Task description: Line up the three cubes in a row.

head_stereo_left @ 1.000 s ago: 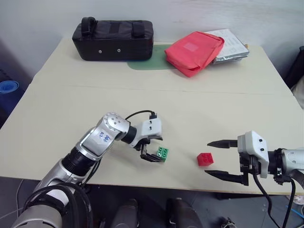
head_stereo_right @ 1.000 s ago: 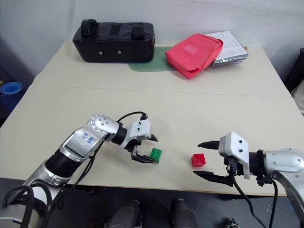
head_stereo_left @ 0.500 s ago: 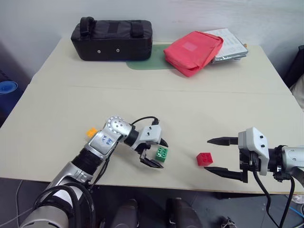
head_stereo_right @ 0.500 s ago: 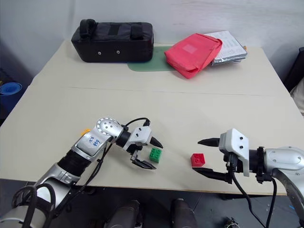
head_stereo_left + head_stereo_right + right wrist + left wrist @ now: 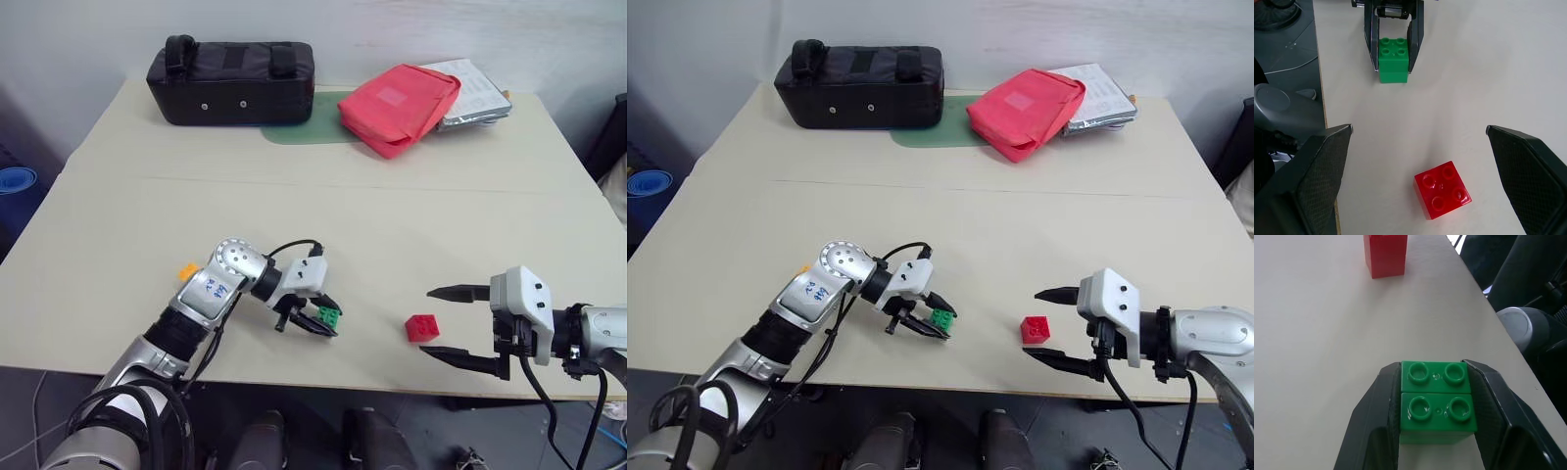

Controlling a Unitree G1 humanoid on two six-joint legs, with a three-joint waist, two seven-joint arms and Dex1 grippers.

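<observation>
The green cube (image 5: pixel 327 316) sits on the table near the front edge, and my left gripper (image 5: pixel 333 319) is shut on it, one black finger (image 5: pixel 1376 416) pressed against each side. The red cube (image 5: pixel 422 327) lies a little to its right, upright on the table. My right gripper (image 5: pixel 1419 129) stands open, its fingertips on either side of the red cube without touching it. The orange-yellow cube (image 5: pixel 188 271) peeks out behind my left forearm, to the left of the other two.
At the back of the beige table (image 5: pixel 411 225) are a black bag (image 5: pixel 232 80), a green mat (image 5: pixel 304 129), a red fabric pouch (image 5: pixel 400 106) and a silver packet with papers (image 5: pixel 478 93). The table's front edge runs just below both grippers.
My left gripper's fingers, open around the green cube in the earlier frames, have closed onto it. The right gripper and the red cube have stayed where they were.
</observation>
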